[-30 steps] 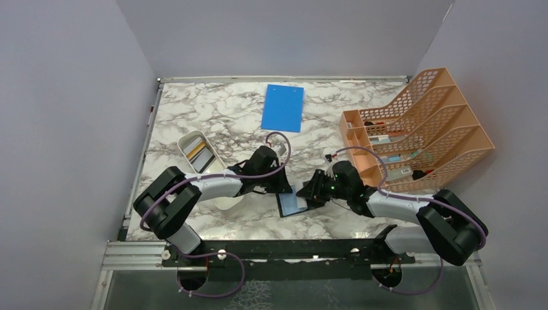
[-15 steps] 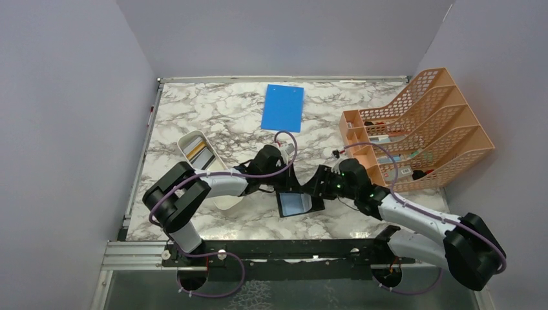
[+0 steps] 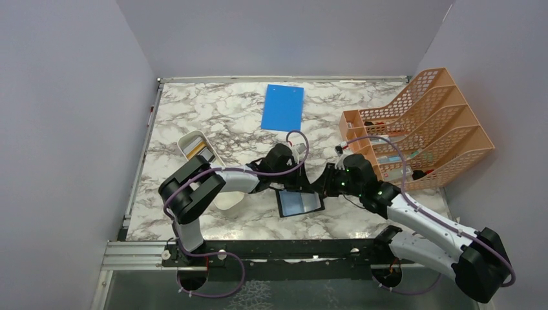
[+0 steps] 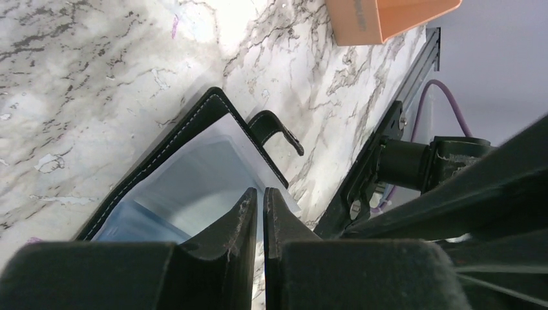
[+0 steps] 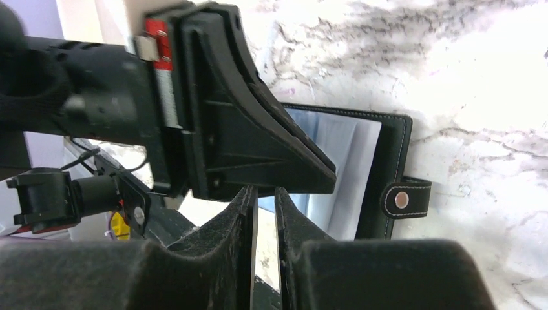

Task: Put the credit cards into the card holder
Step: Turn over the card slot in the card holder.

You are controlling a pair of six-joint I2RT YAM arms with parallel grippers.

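Black folding card holder (image 3: pixel 299 203) with grey-blue pockets is laid open on marble table (image 3: pixel 213 110). Left gripper (image 4: pixel 260 200) and right gripper (image 5: pixel 263 197) are nearly closed, nothing gripped, at its 12 o'clock edge.

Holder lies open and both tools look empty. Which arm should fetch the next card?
Probably the left. Its tool is at the open holder, but its arm lies right beside the white tray where cards show. The right tool sits farther from the tray.

Black card holder (image 3: pixel 299 203), grey-blue inside
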